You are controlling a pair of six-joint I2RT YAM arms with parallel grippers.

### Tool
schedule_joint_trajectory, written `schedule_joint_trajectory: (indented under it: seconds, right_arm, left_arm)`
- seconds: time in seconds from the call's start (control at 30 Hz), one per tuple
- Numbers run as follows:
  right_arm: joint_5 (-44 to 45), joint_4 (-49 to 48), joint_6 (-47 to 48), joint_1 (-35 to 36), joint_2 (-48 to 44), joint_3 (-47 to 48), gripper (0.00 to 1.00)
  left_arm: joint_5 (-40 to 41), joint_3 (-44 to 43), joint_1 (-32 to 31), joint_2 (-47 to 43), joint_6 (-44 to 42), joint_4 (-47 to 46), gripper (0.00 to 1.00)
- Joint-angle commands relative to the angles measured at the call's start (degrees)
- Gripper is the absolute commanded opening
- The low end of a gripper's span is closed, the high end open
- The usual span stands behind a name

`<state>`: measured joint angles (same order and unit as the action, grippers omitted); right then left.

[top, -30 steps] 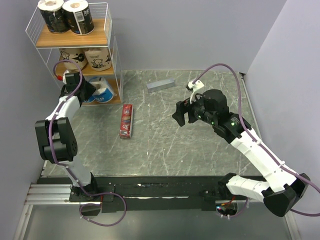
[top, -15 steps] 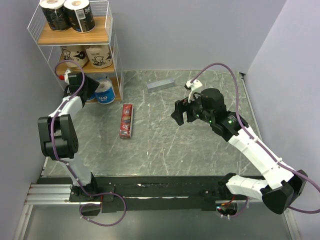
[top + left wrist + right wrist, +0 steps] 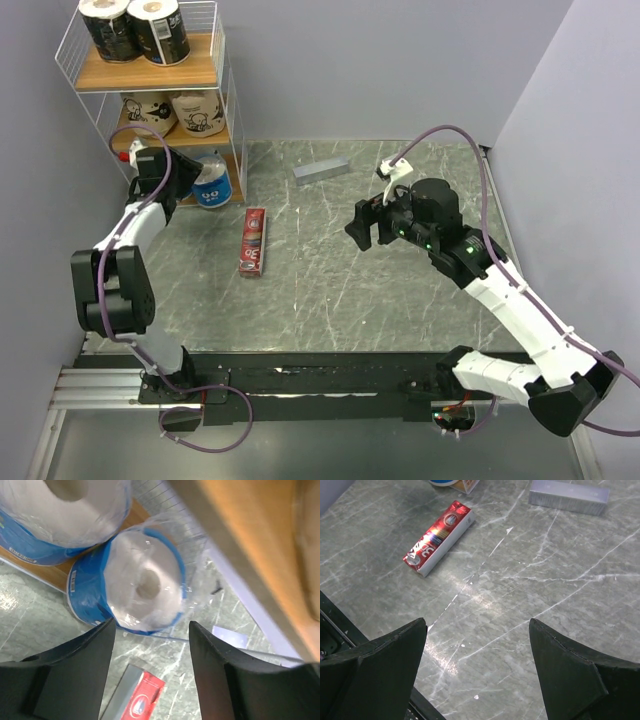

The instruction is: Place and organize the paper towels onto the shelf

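The white wire shelf (image 3: 222, 110) stands at the far left. Two black rolls (image 3: 133, 30) sit on its top board and two tan printed rolls (image 3: 172, 112) on the middle board. One blue-and-white roll (image 3: 211, 183) stands at the front of the bottom board. In the left wrist view it (image 3: 145, 587) sits beside the second blue-and-white roll (image 3: 65, 510). My left gripper (image 3: 182, 173) is open and empty (image 3: 150, 645), its fingertips just short of the near roll. My right gripper (image 3: 365, 228) is open and empty above the table's middle (image 3: 477, 645).
A flat red box (image 3: 254, 242) lies on the marble table right of the shelf; it also shows in both wrist views (image 3: 440, 537) (image 3: 142, 700). A grey bar (image 3: 321, 170) lies at the back (image 3: 568, 496). Walls close in on the left, back and right.
The shelf and its rolls have shifted slightly back and settled. My left wrist has moved a little up and right by the bottom board. The right arm has barely moved.
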<state>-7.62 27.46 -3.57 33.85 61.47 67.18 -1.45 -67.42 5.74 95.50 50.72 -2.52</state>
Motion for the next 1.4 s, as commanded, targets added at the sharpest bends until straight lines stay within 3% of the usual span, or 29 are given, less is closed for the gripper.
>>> schedule_joint_trajectory:
  seconds: [0.0,0.33,0.43,0.67,1.37]
  right_arm:
    - [-0.2,-1.4,-0.5,-0.4,-2.1,1.0,0.9]
    - [-0.3,-1.4,-0.2,-0.3,-3.7,0.7,0.9]
    - [0.1,-1.6,0.1,-0.3,-3.7,0.5,0.9]
    - [0.1,-2.1,0.5,-0.3,-2.7,1.9,0.9]
    - [-0.6,-1.6,0.3,-0.3,0.0,4.4,0.9]
  left_arm:
    - [0.6,0.6,-0.3,-4.1,0.2,0.2,0.65]
    - [-2.6,8.6,0.2,-6.1,6.9,-3.0,0.35]
    - [-2.1,9.1,0.2,-4.4,8.5,-3.2,0.31]
    - [-0.8,4.3,0.1,3.2,9.3,-4.8,0.27]
    - [4.7,-2.5,-2.8,11.8,10.8,-7.4,0.29]
